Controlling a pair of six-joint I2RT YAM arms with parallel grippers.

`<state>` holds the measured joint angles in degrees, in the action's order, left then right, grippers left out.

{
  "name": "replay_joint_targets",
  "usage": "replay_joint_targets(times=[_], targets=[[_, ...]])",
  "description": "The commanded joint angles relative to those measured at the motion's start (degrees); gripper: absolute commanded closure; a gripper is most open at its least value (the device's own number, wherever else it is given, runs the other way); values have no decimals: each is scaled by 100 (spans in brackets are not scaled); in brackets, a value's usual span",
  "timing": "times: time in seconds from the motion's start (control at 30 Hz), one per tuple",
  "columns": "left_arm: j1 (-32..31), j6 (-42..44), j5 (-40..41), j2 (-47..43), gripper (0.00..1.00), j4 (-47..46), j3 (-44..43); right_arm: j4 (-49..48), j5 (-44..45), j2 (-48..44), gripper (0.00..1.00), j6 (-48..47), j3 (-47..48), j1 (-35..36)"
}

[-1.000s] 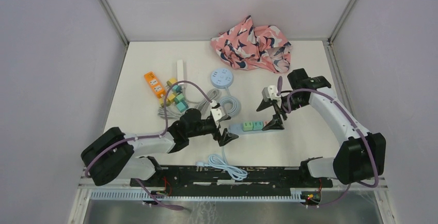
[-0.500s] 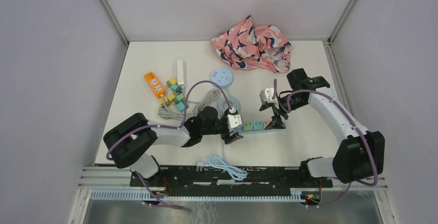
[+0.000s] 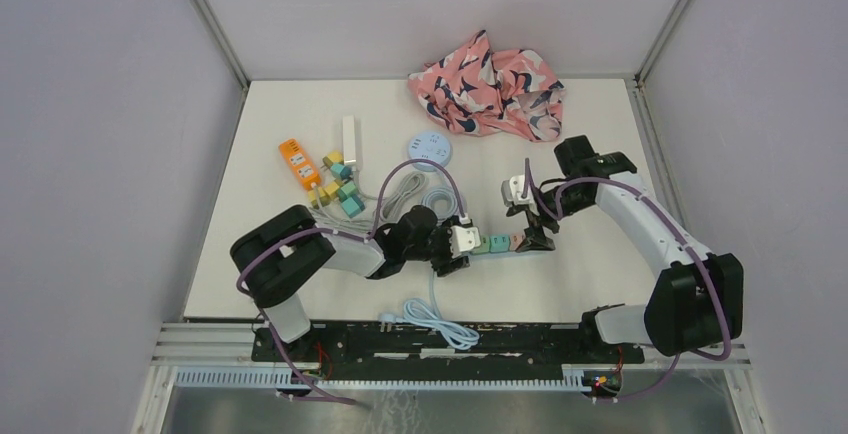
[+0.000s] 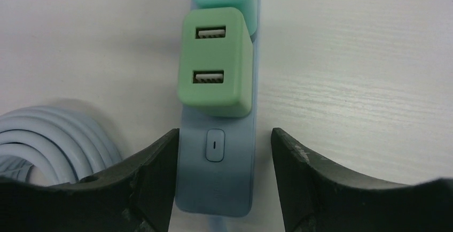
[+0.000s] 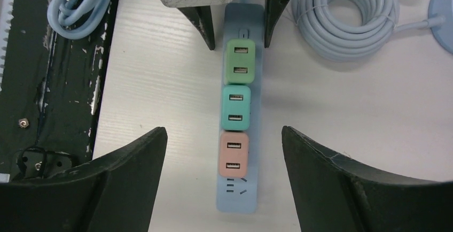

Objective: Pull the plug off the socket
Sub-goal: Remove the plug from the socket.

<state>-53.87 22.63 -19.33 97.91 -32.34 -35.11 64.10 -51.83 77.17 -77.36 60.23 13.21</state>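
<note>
The left claw (image 3: 455, 250) is closing in on the blue power strip (image 3: 497, 245), having come down in the last second from just above it. Its jaws are now standing apart on either side of the strip's switch end, not yet clamped. The right claw (image 3: 533, 233) is hovering over the other end with its jaws spread wide, having shifted little. This looks like a brace-and-pull taking shape, with the left likely pinning the strip while the right takes a plug. The left wrist view is showing the green plug (image 4: 215, 63) seated just ahead of that claw's tips and the switch (image 4: 215, 145) between them, detail too small to read from overhead. The right wrist view is showing the pink plug (image 5: 233, 154) between its jaws and the teal plug (image 5: 235, 108) just beyond the tips, all three plugs seated.
</note>
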Motion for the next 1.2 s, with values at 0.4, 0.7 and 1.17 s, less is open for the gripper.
replay_joint_targets(times=[0.4,0.7,1.17], targets=[[-27,124,-14,387,43,-557,-215,-1113,881,261,25,-276,-749,160],[-25,-107,-236,499,39,-1036,-222,-1318,1449,545,38,-44,-742,340],[-29,-487,-463,906,41,-1620,-352,-1123,1435,714,78,-51,-631,562]])
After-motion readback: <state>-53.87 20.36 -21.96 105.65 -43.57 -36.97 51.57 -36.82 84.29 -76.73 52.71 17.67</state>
